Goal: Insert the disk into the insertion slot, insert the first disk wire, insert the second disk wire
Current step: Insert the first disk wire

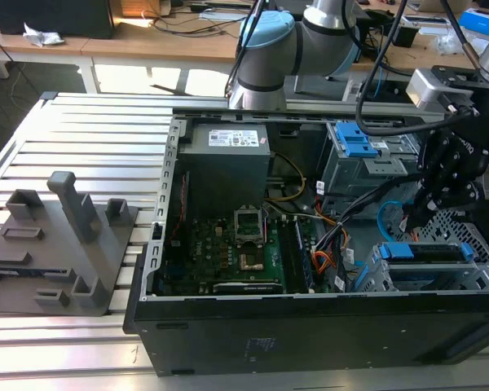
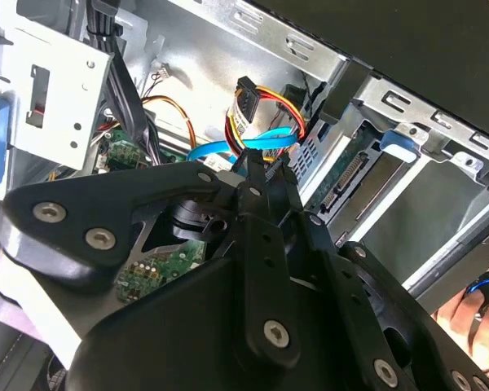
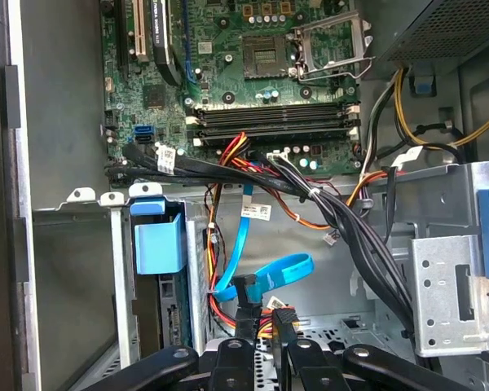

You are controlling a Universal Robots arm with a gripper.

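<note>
Gripper (image 1: 416, 216) is down inside the open PC case (image 1: 269, 342), just above the insertion slot (image 1: 436, 279) at the exterior view's right. We see the disk (image 1: 430, 253) already sitting in that cage, blue caddy showing at both ends. In the second wrist view the jaws are pulled in narrow, looks like they're just short of a small black plug (image 2: 274, 169). The second disk wire (image 2: 269, 138) loops just beside the tips.

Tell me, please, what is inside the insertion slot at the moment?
The disk sits inside the insertion slot, with its blue caddy and connector edge showing. The cage walls cover the rest of it, so its label cannot be seen.
</note>
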